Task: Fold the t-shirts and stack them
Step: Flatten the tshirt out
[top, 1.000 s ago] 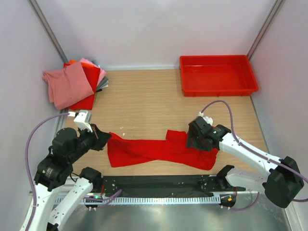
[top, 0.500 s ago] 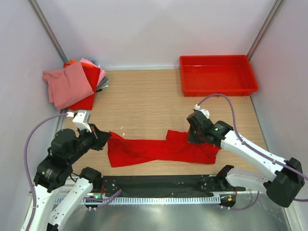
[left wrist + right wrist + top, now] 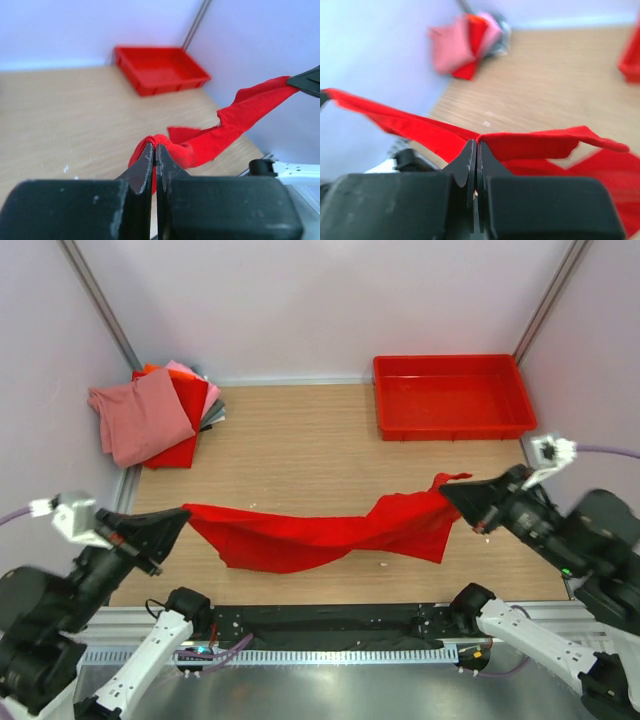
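red tray (image 3: pixel 452 397), wooden table (image 3: pixel 310 455)

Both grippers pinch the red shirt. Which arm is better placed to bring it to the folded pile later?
Left, probably. The left gripper pinches the shirt end nearer the pile, in the far left corner; the right gripper pinches the end nearer the tray.
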